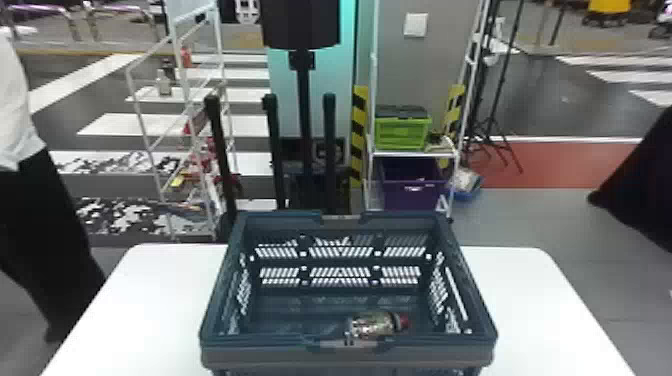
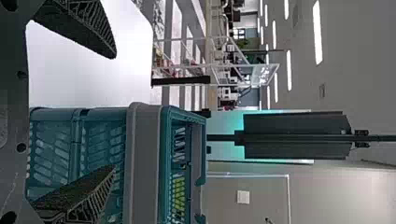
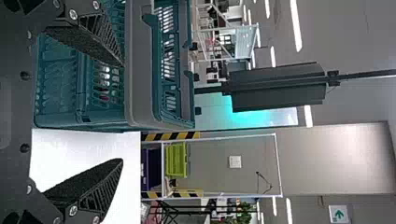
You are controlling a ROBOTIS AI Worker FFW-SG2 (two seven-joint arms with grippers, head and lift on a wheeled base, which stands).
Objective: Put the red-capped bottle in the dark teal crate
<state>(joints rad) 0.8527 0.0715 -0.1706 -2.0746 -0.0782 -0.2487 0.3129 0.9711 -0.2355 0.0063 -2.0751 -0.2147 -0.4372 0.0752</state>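
Note:
The red-capped bottle [image 1: 372, 324] lies on its side inside the dark teal crate [image 1: 350, 356], close to the near wall, its red cap toward the right. My left gripper [image 2: 114, 112] is open in the left wrist view, nothing between its fingers, with the crate [image 2: 144, 163] just beyond. In the right wrist view my right gripper [image 3: 123, 112] also stands open and holds nothing; the crate [image 3: 140, 88] is in front of it, and part of the bottle [image 3: 103, 84] shows through the slots of its wall.
The crate stands on a white table [image 1: 530, 300], with table surface on both sides. Behind are a white wire rack [image 1: 185, 100], a dark post on a stand [image 1: 303, 100], and a shelf with a green box [image 1: 402, 131] and a purple bin [image 1: 412, 185].

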